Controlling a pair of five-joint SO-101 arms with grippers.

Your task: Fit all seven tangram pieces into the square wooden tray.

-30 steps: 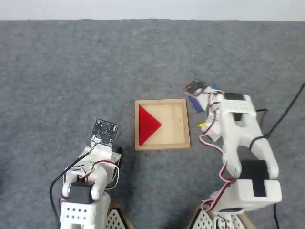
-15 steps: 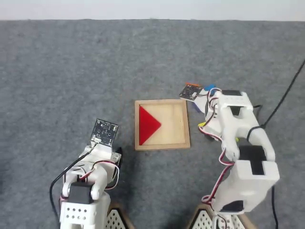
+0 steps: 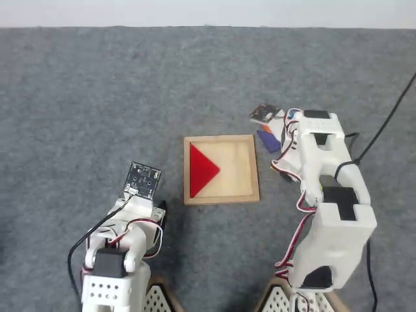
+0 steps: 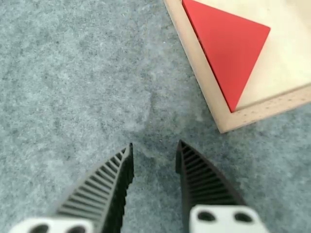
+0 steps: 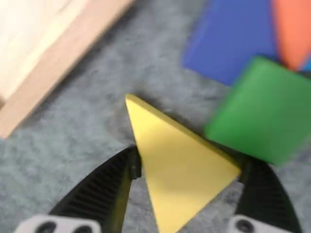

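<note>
1. Over the last second the right arm has moved. In the high view its body has shifted only slightly and is still at about 4 o'clock of the tray (image 3: 221, 138). Its wrist now stands over the loose pieces at 2 to 3 o'clock of the tray, and a small yellow corner that showed there before is now covered by the arm
2. The left arm has not moved. The left gripper (image 4: 154, 148) rests over the grey worktop (image 3: 97, 97) at 7 o'clock of the tray, with its fingers open and nothing between them
3. For the task, the red triangle (image 3: 201, 170) is the one piece lying in the tray, in its 9 o'clock half, so six pieces remain. I judge the step in hand is the grasp of the next piece
4. The right wrist view shows what the arm hides from above. The right gripper (image 5: 188, 162) has its fingers open, one on each side of the yellow triangle (image 5: 180, 165), which lies flat on the worktop. I cannot tell if they already press it. A green square (image 5: 260, 111) is just beside it, with a blue piece (image 5: 233, 34) and an orange piece (image 5: 294, 29) beyond
5. The high view gives the whole tray and both arms together
</note>
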